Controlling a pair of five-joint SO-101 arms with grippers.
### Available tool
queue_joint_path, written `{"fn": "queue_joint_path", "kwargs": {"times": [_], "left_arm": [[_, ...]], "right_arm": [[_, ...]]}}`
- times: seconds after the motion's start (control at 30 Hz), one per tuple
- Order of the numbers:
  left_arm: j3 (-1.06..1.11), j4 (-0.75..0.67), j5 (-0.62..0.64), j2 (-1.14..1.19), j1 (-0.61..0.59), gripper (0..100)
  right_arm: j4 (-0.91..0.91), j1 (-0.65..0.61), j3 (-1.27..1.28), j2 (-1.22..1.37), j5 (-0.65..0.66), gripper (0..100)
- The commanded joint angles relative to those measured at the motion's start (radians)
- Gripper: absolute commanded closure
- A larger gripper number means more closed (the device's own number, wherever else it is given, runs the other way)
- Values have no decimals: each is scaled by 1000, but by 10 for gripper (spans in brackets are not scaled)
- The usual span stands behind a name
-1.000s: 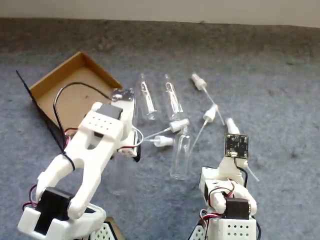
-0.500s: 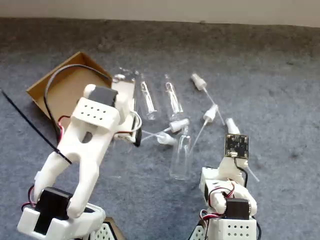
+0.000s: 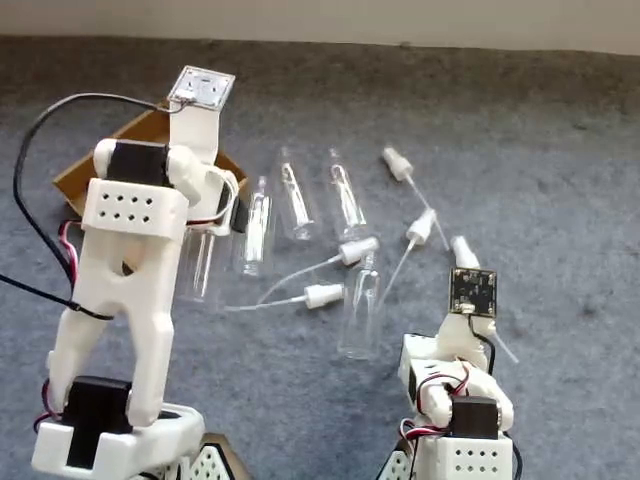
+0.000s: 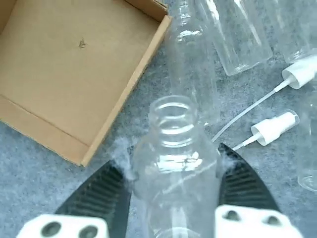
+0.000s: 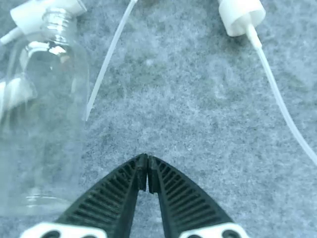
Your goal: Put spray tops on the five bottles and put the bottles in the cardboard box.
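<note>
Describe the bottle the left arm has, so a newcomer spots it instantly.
Find the cardboard box at the table's far left. Just beside it, the left pincer clamps a clear bottle, neck open. The other bottles all lie loose on the grey carpet.

Grey felt-like mat [image 3: 560, 150] covering the table, pale strip [image 3: 400, 18] along its far edge

High camera's up over the table, well back from the cardboard box [image 3: 75, 182], looking down across the grey mat [image 3: 560, 150]. Left wrist camera hangs close above that box [image 4: 64, 64], facing down. Right wrist camera sits well apart from the box, low over the mat, and shares a lying bottle [image 5: 44, 109] with the high view [image 3: 360, 310].
</note>
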Motion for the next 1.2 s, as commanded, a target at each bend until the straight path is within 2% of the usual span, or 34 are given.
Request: {"fn": "queue_joint_path", "kwargs": {"times": [0.0,0.17,0.33,0.5,0.57,0.73,0.9,0.97,1.07,1.17], "left_arm": [[-64,18,-11,-136,156,919],[-51,11,-15,-384,259,919],[-30,12,-15,-545,259,919],[160,0,-18,-661,260,916],[255,-60,-32,-716,259,916],[519,-281,-166,-906,257,919],[736,-457,-169,-1106,143,919],[808,-519,-167,-1155,84,919],[921,-598,-167,-1213,47,919],[1029,-663,-167,-1257,48,919]], "right_arm": [[5,-8,160,-8,-9,994],[5,-8,160,-8,-9,994],[5,-24,160,-8,-11,994],[5,-24,160,-8,-11,994],[5,-25,160,-8,-11,994],[-19,-44,160,-8,-9,989],[-246,53,159,-8,-8,988],[-309,114,157,-8,84,988],[-338,194,114,-8,358,988],[-337,269,65,-8,408,988]]}}
